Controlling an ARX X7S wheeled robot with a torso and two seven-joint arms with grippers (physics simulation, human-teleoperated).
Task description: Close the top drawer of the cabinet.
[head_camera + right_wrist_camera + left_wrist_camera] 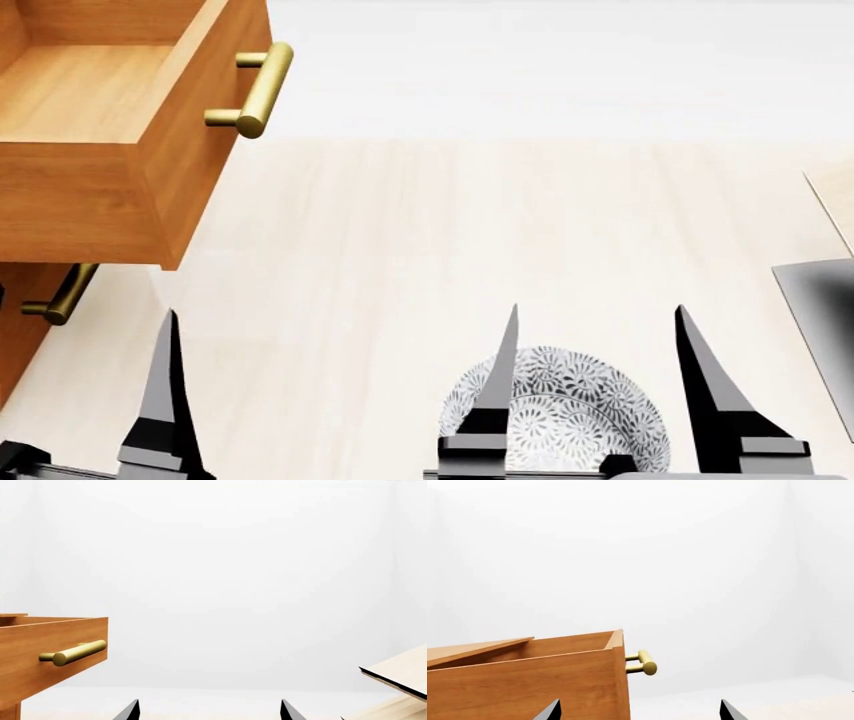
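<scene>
The top drawer (94, 190) stands pulled out at the upper left of the head view. Its lighter wood floor shows, and its brass bar handle (254, 90) is on the front. It also shows in the left wrist view (527, 685) and the right wrist view (40, 650). The cabinet (16, 330) continues below it, with a lower drawer front and its own brass handle (60, 295). My left gripper (640, 711) is open and empty, below and in front of the drawer; one finger (167, 390) shows in the head view. My right gripper (601, 385) is open and empty, further right.
A round grey patterned plate (567, 415) lies on the pale wood floor under my right gripper. Pale light-wood panels with a dark base (821, 300) stand at the right edge and also show in the right wrist view (400, 672).
</scene>
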